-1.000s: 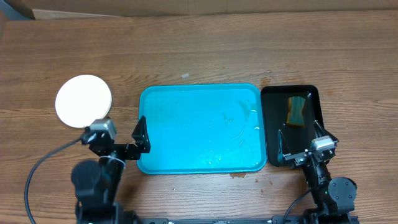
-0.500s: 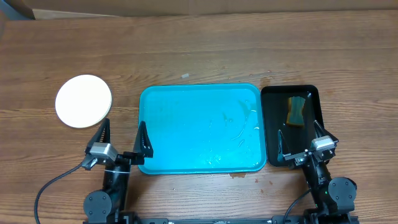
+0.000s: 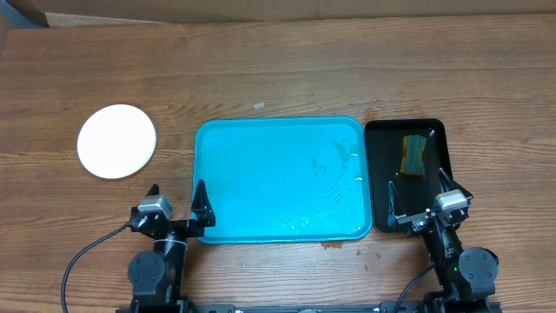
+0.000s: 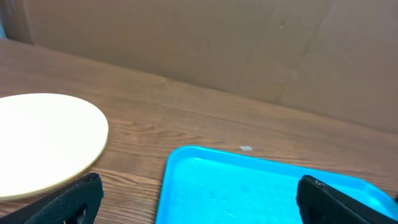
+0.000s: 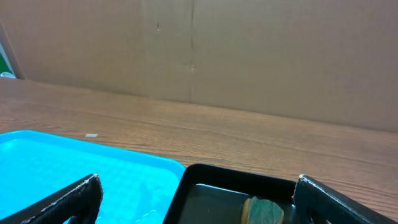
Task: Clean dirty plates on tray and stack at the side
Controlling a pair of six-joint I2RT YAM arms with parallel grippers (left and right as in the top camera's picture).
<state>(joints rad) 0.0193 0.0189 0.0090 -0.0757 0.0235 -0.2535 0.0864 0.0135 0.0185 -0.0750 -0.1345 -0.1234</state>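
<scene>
Arms crouch at bottom of frame, jaws spread, empty: left gripper (image 3: 175, 195) by turquoise rectangular plastic tray (image 3: 269, 174) corner, right gripper (image 3: 418, 193) over narrow glossy black tray (image 3: 382, 143).

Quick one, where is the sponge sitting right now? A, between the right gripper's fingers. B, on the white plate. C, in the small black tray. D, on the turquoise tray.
C: the overhead view shows the sponge lying in the black tray, just right of the turquoise tray, which has nothing on it.
</scene>
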